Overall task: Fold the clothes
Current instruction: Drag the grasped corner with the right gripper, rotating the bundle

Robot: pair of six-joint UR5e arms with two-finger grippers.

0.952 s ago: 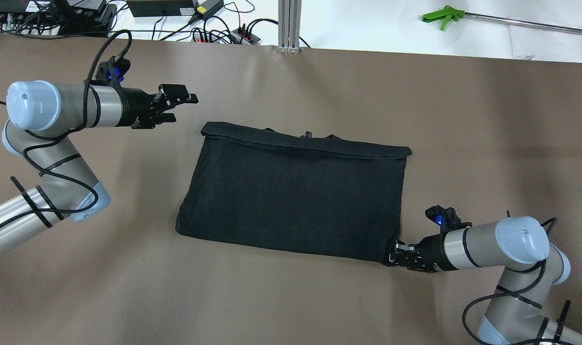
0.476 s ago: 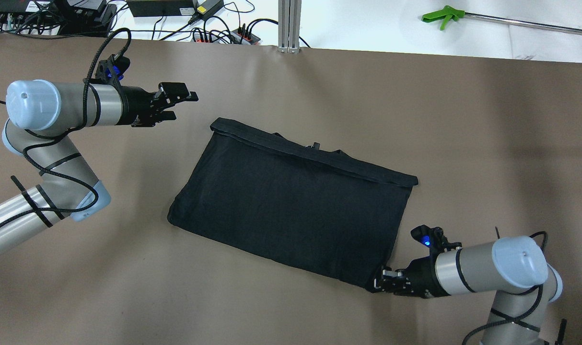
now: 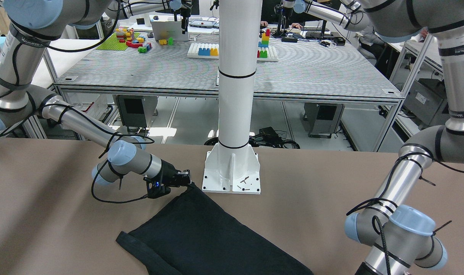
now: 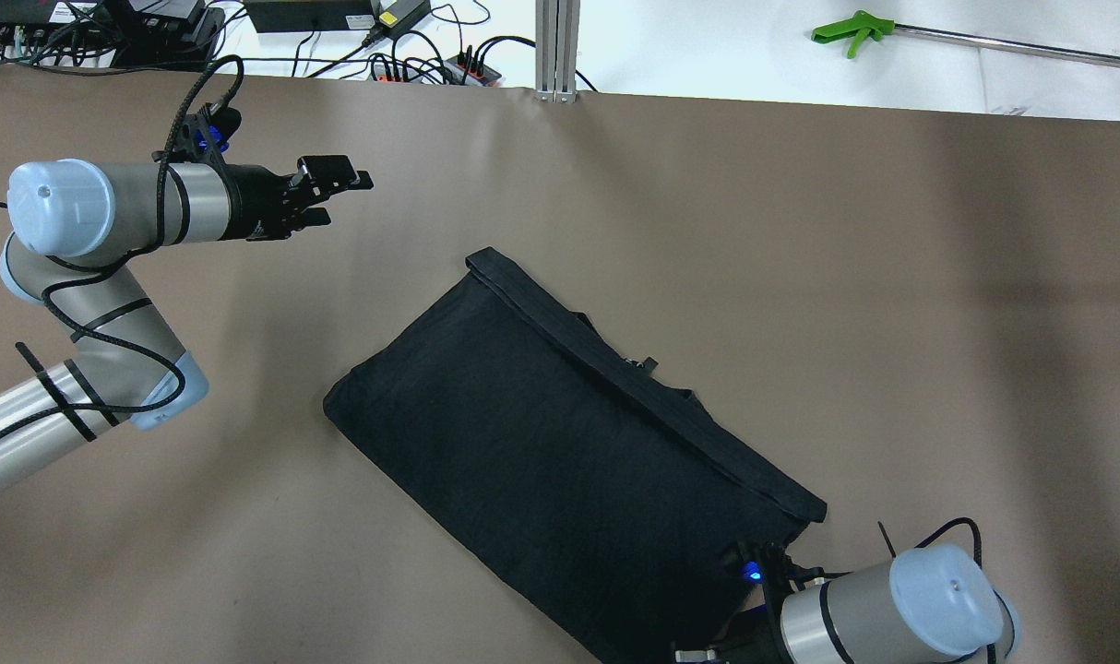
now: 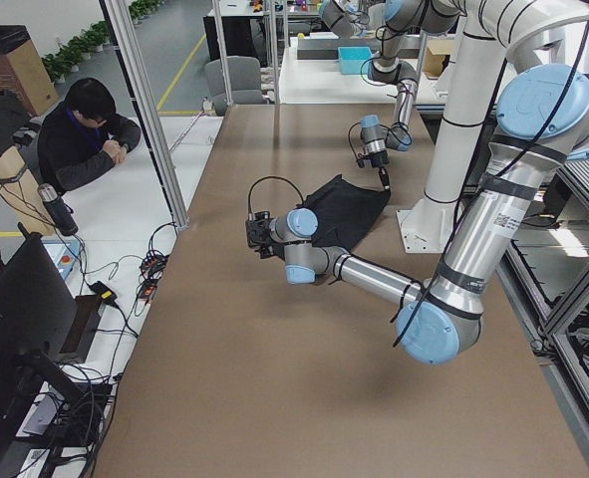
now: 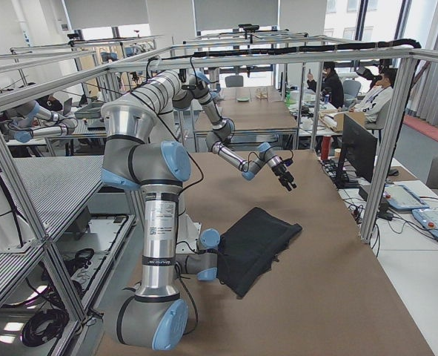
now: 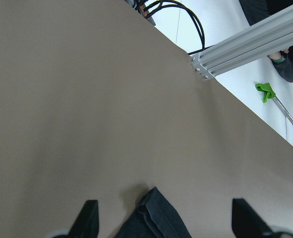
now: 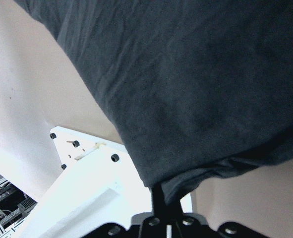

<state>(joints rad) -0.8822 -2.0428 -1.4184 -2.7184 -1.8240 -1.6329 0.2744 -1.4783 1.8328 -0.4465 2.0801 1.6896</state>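
A black folded garment [image 4: 569,461] lies slantwise on the brown table, with its thick hem along the far right side. My right gripper [image 4: 700,653] is at the near edge of the overhead view, shut on the garment's near right corner. The front-facing view shows this gripper [image 3: 187,182] on that corner beside the robot's base. The right wrist view shows the cloth [image 8: 186,99] pinched between the jaws. My left gripper [image 4: 343,195] is open and empty above the table's far left, apart from the garment. Its fingertips [image 7: 89,218] frame the garment's far corner [image 7: 153,218].
The white robot pedestal [image 3: 232,179] stands right next to the right gripper. Cables and power strips [image 4: 412,65], an aluminium post [image 4: 557,46] and a green-handled tool [image 4: 851,32] lie beyond the table's far edge. An operator [image 5: 85,139] sits to the side.
My right gripper has pulled the garment's corner toward the near edge, so the garment has swung clockwise from level to slanted. My left gripper has barely moved and stays open.
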